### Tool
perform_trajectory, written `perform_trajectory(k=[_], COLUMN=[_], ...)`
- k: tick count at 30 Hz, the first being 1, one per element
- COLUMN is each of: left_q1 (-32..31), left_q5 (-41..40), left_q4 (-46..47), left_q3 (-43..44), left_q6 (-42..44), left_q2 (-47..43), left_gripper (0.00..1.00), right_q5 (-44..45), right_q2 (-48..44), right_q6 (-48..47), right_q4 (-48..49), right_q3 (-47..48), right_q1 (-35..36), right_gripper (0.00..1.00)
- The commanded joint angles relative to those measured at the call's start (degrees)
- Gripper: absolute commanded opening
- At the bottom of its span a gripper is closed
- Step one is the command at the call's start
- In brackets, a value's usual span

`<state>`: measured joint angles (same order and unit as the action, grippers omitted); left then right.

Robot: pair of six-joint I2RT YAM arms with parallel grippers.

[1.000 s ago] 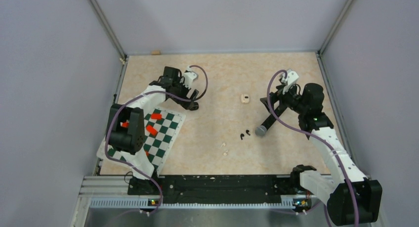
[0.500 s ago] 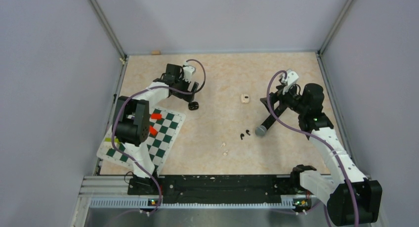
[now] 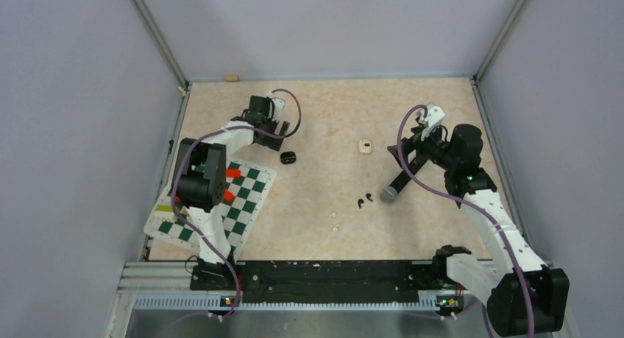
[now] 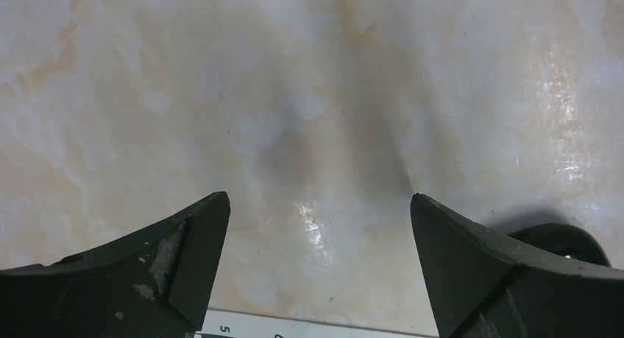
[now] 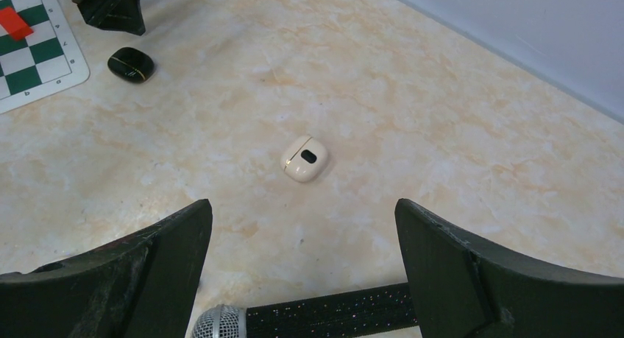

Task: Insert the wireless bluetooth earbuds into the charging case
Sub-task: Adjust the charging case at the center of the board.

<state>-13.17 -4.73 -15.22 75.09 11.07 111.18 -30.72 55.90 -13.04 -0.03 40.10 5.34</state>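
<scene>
The left gripper [image 4: 316,205] stands wide open with nothing in it. Only bare table [image 4: 309,95] shows between its fingers. It hangs low over the far left part of the table, just past the far corner of the chessboard [image 3: 246,198], where a few red pieces [image 3: 232,173] lie. The black case [image 3: 288,157] rests on the table just beside this gripper, toward the middle and clear of the fingers. It looks shut. From the left wrist it only peeks out behind one finger.

The right gripper [image 5: 303,209] is spread wide too and clamps nothing. It hangs over the right half of the table, facing the white case [image 5: 304,159], which lies alone near the middle, toward the far side, with a dark oval mark on its upper face. A microphone [image 3: 388,194] lies under this gripper, its glittery black handle running crosswise below the fingers and its mesh head toward the near edge. No finger touches the handle.

All four earbuds lie loose on the table, outside both cases. The black earbuds [image 3: 365,199] sit close together just left of the microphone's head. The white earbuds [image 3: 334,221] lie nearer the front edge, a little left of the black ones, faint against the pale top. Both pairs are well apart from the white case and farther still from the black case.
</scene>
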Motion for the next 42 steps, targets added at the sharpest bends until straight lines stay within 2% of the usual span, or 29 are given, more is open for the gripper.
perform_trajectory(k=[1,11,28,36,42], left_q1=[-0.5,-2.6,-5.1,-5.1,-5.1], left_q5=[-0.2,8.6,11.1,20.5,17.1], left_q4=[-2.3,-6.0,-9.6,-15.9,-13.5], left_q3=[1.7,-1.2,-5.9,-4.4,-2.4], left_q6=[2.6,7.3,9.8,18.3,14.0], left_q2=[0.3,-3.0,-9.9,-12.7,-9.0], left_gripper=[0.98,0.98,0.99,0.99,0.99], right_q5=[-0.9,-1.0,-1.5,-2.2,-5.1], right_q2=[-1.2,-1.3,-1.5,-1.7,-1.2], right_q6=[-0.8,-0.9,-0.9,-0.6,0.6], right_q4=[1.9,1.8,1.5,1.3,1.4], right_q3=[0.1,0.1,0.2,0.3,0.2], right_q1=[-0.7,-0.7,-0.9,-1.3,-1.2], right_gripper=[0.93,0.93,0.93,0.93,0.93])
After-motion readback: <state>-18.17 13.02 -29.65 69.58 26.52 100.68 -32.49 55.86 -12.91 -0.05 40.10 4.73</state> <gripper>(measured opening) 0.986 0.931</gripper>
